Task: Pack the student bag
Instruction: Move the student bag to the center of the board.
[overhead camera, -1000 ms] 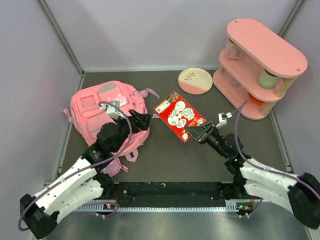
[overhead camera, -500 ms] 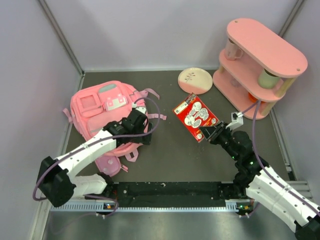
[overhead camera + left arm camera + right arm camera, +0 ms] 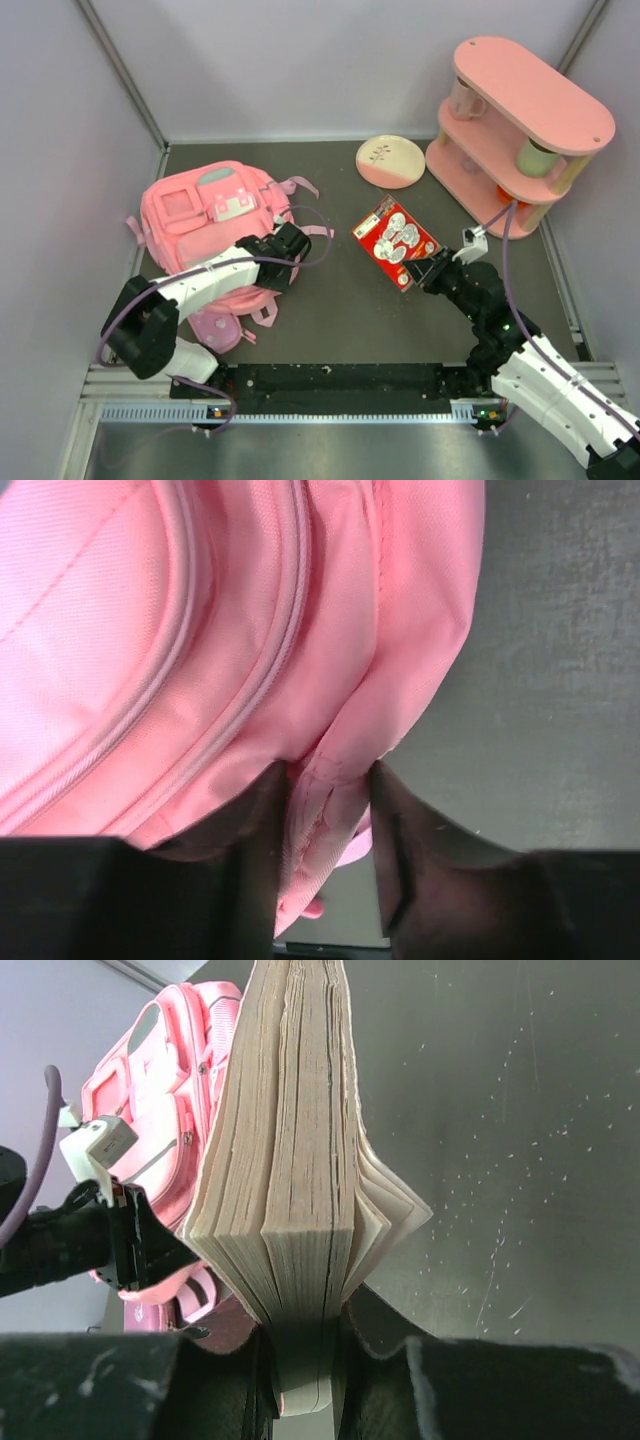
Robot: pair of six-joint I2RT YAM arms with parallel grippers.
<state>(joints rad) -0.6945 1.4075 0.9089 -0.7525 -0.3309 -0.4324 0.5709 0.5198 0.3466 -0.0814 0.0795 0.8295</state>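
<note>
The student bag (image 3: pixel 200 215), a soft pink backpack with a white-and-mint patch, lies at the left of the dark table. My left gripper (image 3: pixel 290 245) is at the bag's right edge. In the left wrist view its jaws (image 3: pixel 330 792) are pinched on a fold of the bag's pink fabric (image 3: pixel 200 630), next to a zip seam. My right gripper (image 3: pixel 425 268) is shut on the lower edge of a thick book (image 3: pixel 397 238) with a red picture cover, held up off the table to the right of the bag. The right wrist view shows the book's page edges (image 3: pixel 290 1140) rising from the jaws (image 3: pixel 300 1345), with the bag (image 3: pixel 170 1080) behind.
A pink plate (image 3: pixel 390 161) lies at the back centre. A pink two-tier stand (image 3: pixel 520 130) with cups on it fills the back right corner. Grey walls close the table on three sides. The arm bases and a black rail (image 3: pixel 340 380) run along the near edge.
My left arm has come down to the bag's right edge and its jaws have closed on the fabric. My right arm has pulled the book to the right and tipped it more upright.
</note>
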